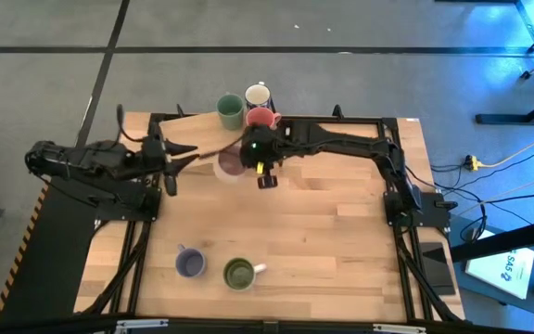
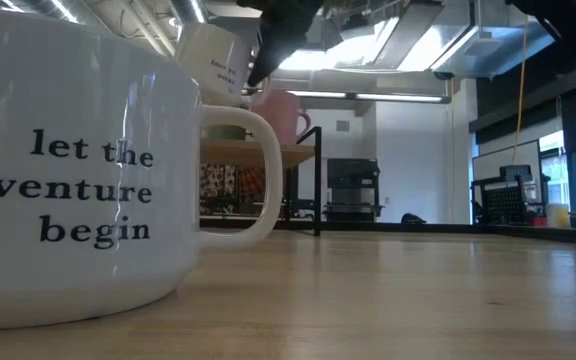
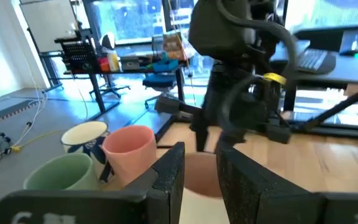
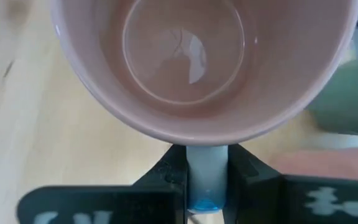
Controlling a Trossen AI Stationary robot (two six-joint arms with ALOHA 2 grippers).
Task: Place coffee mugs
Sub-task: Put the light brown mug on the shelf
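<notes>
The right hand (image 1: 246, 156) is squeezed on the handle of a pale mug (image 4: 204, 68), holding it up over the back of the desk (image 1: 341, 241). The left hand (image 1: 182, 160) is next to it with its fingers a little apart, holding nothing. Three mugs (image 1: 247, 109) sit together at the desk's back edge, and two mugs (image 1: 214, 268) sit near the front.

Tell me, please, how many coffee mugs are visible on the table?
6: green, white and pink mugs at the far edge; a pale mug held by the right gripper; lavender and green-with-white-handle mugs near the front.
</notes>
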